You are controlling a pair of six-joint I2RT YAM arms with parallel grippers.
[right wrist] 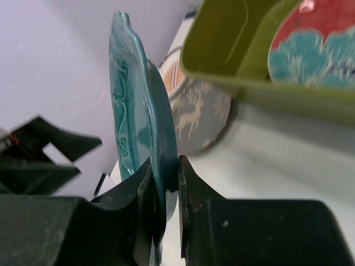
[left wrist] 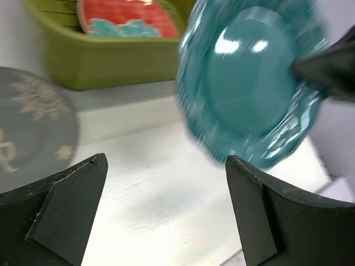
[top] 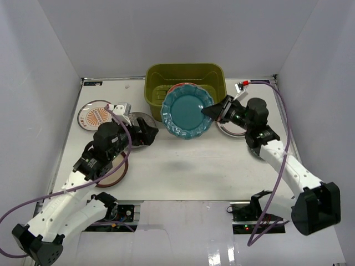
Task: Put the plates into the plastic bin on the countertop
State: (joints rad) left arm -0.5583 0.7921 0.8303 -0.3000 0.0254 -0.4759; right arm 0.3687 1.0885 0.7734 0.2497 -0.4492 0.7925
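My right gripper [top: 213,111] is shut on the rim of the teal scalloped plate [top: 186,113] and holds it on edge in the air, just in front of the olive-green bin [top: 211,75]. The right wrist view shows the jaws [right wrist: 165,166] pinching the plate [right wrist: 138,100]. A red plate with teal flowers [left wrist: 125,16] lies in the bin [left wrist: 111,61]. My left gripper [top: 150,132] is open and empty, high over the countertop [top: 199,166] beside the grey plate [top: 138,123]. In the left wrist view the gripper [left wrist: 166,160] faces the teal plate [left wrist: 249,83].
The white-orange sunburst plate [top: 93,115] lies at the back left. A dark-red-rimmed plate [top: 115,176] lies partly under my left arm. A white ringed plate [top: 226,129] lies under my right gripper. White walls close in on three sides.
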